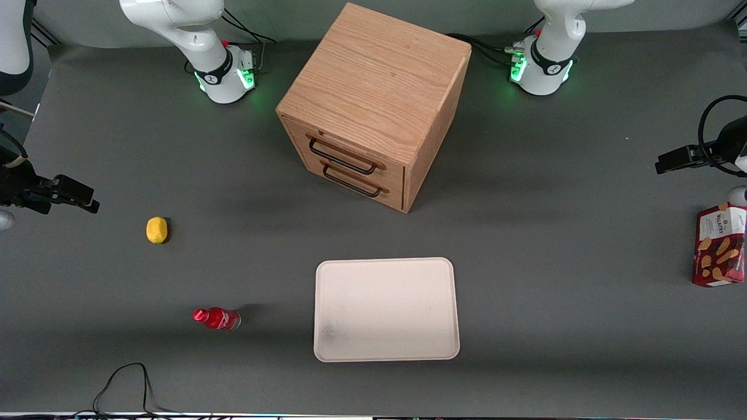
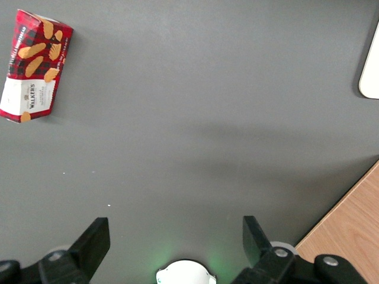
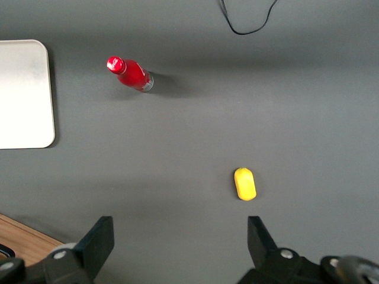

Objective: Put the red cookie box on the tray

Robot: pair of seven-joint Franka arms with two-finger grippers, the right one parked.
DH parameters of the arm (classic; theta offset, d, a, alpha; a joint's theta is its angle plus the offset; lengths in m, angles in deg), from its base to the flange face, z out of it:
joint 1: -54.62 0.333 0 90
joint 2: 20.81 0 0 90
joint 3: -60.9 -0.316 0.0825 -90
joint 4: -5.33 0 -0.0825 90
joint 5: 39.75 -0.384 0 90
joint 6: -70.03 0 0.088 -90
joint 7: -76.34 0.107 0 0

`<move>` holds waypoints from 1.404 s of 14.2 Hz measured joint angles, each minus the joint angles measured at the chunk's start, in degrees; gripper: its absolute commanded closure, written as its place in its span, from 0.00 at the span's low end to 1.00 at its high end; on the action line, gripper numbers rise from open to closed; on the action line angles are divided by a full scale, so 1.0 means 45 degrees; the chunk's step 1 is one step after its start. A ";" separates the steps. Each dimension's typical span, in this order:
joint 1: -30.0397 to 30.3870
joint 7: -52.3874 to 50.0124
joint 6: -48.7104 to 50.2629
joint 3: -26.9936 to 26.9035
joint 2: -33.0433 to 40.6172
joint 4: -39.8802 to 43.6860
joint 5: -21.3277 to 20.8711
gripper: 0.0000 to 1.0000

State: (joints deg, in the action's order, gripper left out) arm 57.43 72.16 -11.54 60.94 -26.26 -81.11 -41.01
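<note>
Spread wide and gripping nothing, the left gripper (image 2: 172,239) is hanging above bare grey table (image 2: 195,118). Well apart from its fingers, the red cookie box (image 2: 32,66) is lying flat at the working arm's end, far off sideways from the tray (image 1: 386,309), which is sitting nearer the front camera than the wooden cabinet (image 1: 373,105).

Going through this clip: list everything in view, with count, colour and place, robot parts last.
red cookie box: one, dark red with white label, lying on the table at the working arm's end, away from the tray.
tray: one, cream-white, nearer the front camera than the cabinet, nothing on it.
wooden drawer cabinet: one, light oak, two drawers with dark handles, mid-table.
red bottle: one, lying on its side beside the tray, toward the parked arm's end.
yellow fruit: one, farther from the camera than the bottle.
black cable: one, at the table edge nearest the camera.
grippers: two, black, open, above bare table, apart from the box.
</note>
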 measured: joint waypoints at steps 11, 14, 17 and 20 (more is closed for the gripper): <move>-0.0037 -0.0007 0.0276 0.0186 -0.0229 0.0024 0.0017 0.00; -0.0037 -0.0005 0.0276 0.0189 -0.0288 0.0025 0.0036 0.00; 0.0026 0.0290 0.0275 0.0087 -0.0313 0.0027 0.0017 0.00; 0.0657 0.1193 0.0271 -0.0016 -0.0721 0.0362 -0.0003 0.00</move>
State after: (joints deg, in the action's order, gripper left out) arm 60.39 77.53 -10.32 60.86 -29.50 -79.48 -41.02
